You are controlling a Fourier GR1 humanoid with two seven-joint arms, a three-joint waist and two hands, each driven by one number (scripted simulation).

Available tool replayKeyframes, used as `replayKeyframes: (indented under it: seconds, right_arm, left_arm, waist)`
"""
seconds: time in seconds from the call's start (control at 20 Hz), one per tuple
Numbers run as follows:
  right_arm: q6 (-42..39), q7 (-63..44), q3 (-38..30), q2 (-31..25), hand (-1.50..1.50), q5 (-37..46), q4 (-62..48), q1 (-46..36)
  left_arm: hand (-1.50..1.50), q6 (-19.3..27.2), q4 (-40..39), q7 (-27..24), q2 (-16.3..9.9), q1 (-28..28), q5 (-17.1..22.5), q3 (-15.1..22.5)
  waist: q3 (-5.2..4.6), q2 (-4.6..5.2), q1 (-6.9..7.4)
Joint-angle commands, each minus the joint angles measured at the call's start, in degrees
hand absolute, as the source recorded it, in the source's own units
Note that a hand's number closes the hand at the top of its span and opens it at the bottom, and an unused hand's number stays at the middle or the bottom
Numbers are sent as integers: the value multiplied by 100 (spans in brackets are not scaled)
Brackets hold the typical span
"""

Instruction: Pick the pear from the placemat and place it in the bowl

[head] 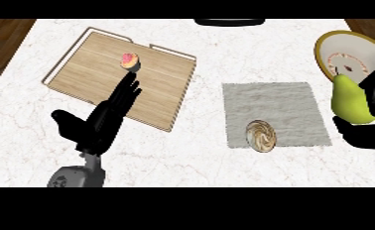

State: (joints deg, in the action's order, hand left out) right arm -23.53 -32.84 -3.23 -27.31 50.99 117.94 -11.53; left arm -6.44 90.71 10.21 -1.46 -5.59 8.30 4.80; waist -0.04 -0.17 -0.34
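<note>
Nearest the camera, the left hand (99, 122) is seen rising from the lower edge on its grey forearm, its fingers straight and spread, the thumb set apart to the left; nothing is held by it. Its fingertips overlap the near part of a wooden cutting board (110, 78), which lies tilted on the white marbled worktop (198, 162). At the right edge, the right hand (359, 135) is only partly shown; it is closed from below around the pear (348, 100), a yellow-green fruit held upright above the worktop, clear of the placemat. The grey placemat (275, 105) lies just left of the pear, and a small round object with a brown swirled pattern (261, 136) rests on its near edge. Farther back on the cutting board, a small round pinkish item (130, 61) is seen just beyond the left fingertips. Behind the pear, the bowl (350, 58), yellow-rimmed with a pale patterned inside, is partly covered by the pear's top. At the far edge of the worktop a dark object (229, 22) is partly visible.
</note>
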Motion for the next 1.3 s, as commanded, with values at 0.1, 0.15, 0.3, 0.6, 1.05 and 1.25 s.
replayKeyframes:
  seconds: [0.1, 0.15, 0.3, 0.6, 1.05, 1.25]
  right_arm:
    - [-256, -50, -697, -48, 150, -331, -77, -645]
    - [-250, 63, -970, -196, 150, -511, -510, -1043]
    - [126, 448, -1164, -322, 150, -462, -1550, -1518]
    - [834, 1493, -1698, -644, 150, -494, -2868, -1528]
    - [2452, 2819, -1564, -942, 150, 196, -6319, -2896]
    - [3266, 3228, -1422, -1020, 150, 688, -7436, -3107]
  left_arm:
    - [0, -15, -393, -26, 18, -258, 29, -151]
    - [0, -2, -127, -127, 30, -132, -109, 1]
    - [0, -137, -309, -85, -63, -242, 49, -162]
    - [0, -167, -142, 120, -123, -282, 204, -281]
    - [0, -176, -273, -150, 28, -193, -15, -40]
    - [0, 99, -40, -160, 141, -50, -116, 311]
  waist:
    - [2, 15, 28]
    - [3, 16, 53]
    - [4, 31, 93]
    - [6, 34, 79]
    - [10, 88, 229]
    - [13, 96, 259]
